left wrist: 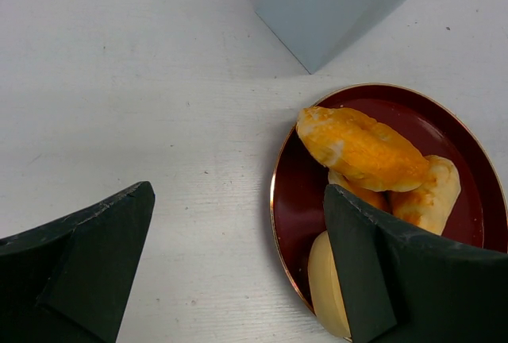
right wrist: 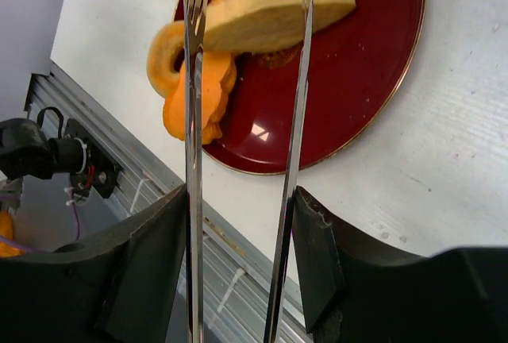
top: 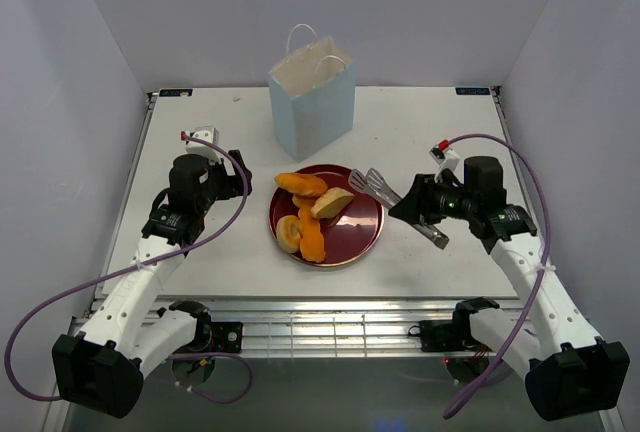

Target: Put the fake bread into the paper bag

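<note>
Several pieces of fake bread (top: pixel 300 184) lie heaped on the dark red plate (top: pixel 370 230) at mid-frame, with the paper bag (top: pixel 315 112) upright just above it. They look light, stiff and smooth-skinned, so likely to slip; a grip across the narrow middle should suit. The right gripper (right wrist: pixel 242 200) is clamped on metal tongs (right wrist: pixel 193 121), whose tines are still held above and short of a pale piece (right wrist: pixel 262 13), not around it. The left gripper (left wrist: pixel 236 192) gapes wide and empty, which its own camera makes plain.
</note>
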`<state>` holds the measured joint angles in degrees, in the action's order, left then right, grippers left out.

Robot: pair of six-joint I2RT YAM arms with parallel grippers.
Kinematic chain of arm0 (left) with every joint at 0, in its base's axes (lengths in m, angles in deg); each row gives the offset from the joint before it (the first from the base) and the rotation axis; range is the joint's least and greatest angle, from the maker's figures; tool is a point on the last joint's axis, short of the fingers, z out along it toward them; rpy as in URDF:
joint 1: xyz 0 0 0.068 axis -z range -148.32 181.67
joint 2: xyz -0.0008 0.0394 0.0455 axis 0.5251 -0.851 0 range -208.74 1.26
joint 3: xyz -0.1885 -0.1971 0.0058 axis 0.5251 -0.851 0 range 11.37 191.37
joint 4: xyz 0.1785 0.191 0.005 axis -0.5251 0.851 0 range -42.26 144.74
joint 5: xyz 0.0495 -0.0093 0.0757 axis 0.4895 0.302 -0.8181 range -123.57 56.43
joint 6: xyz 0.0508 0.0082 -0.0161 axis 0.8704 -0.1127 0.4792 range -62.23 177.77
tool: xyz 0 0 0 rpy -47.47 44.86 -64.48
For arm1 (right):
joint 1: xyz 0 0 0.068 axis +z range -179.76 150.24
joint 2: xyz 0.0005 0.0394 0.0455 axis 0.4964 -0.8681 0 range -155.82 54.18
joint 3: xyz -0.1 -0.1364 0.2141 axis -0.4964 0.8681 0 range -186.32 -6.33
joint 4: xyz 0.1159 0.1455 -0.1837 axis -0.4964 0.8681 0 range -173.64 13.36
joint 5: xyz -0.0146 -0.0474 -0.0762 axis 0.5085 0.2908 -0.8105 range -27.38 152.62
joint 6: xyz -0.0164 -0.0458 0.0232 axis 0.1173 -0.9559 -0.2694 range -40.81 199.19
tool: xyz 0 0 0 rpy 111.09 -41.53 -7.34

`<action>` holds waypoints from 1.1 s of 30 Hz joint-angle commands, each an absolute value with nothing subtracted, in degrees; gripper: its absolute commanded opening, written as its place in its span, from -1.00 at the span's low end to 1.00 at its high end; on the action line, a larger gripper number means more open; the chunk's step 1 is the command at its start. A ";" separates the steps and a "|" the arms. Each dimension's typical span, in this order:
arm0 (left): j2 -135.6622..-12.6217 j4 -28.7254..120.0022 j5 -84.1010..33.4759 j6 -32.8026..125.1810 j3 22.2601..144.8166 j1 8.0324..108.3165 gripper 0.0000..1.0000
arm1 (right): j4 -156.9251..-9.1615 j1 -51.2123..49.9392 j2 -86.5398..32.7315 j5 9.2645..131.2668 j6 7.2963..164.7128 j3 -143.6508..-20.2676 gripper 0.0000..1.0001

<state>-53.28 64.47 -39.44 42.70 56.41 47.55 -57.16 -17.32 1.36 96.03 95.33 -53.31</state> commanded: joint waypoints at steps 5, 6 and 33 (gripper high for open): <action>-52.53 64.35 -39.64 43.00 57.78 47.67 0.96 | -60.09 -15.53 4.69 95.06 94.84 -49.39 0.16; -52.52 64.27 -39.38 43.00 57.78 47.67 0.96 | -59.74 -15.53 4.43 94.62 94.75 -49.22 0.16; -51.21 64.18 -37.53 42.39 57.78 47.76 0.96 | -49.98 25.51 -4.88 57.27 112.41 -61.25 0.09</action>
<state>-53.10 64.47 -38.59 42.65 56.41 47.55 -51.13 22.86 -3.12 64.93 109.10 -57.46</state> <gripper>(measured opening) 0.979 0.547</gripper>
